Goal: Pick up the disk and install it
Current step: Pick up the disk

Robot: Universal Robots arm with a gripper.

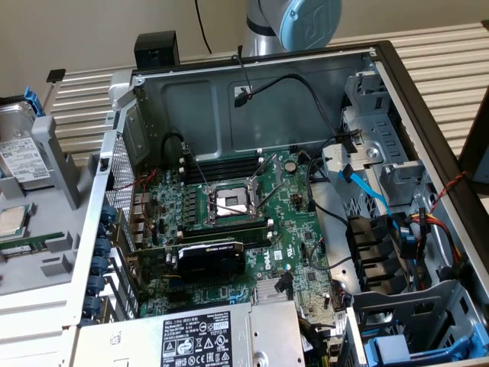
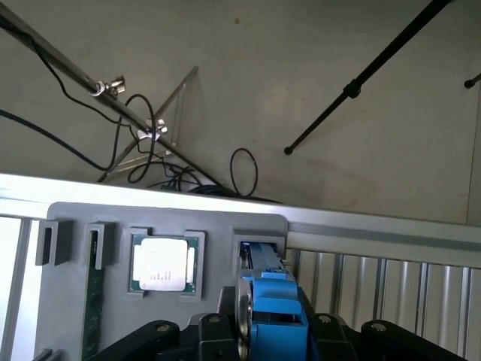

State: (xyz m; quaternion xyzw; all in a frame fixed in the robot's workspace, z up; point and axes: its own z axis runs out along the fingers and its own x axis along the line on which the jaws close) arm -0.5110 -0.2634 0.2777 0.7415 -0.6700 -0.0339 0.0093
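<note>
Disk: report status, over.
Gripper at disk. Disk on edge in tray slot, not yet installed. CPU chip alongside, apart.

Loose cables [image 1: 365, 189] across drive bays [image 1: 374, 248]

One disk [image 1: 17, 157], one CPU chip [image 1: 9, 222] and one memory stick [image 1: 30, 242] were counted. One open computer case [image 1: 229, 99] and one graphics card [image 1: 210, 256] were seen.
</note>
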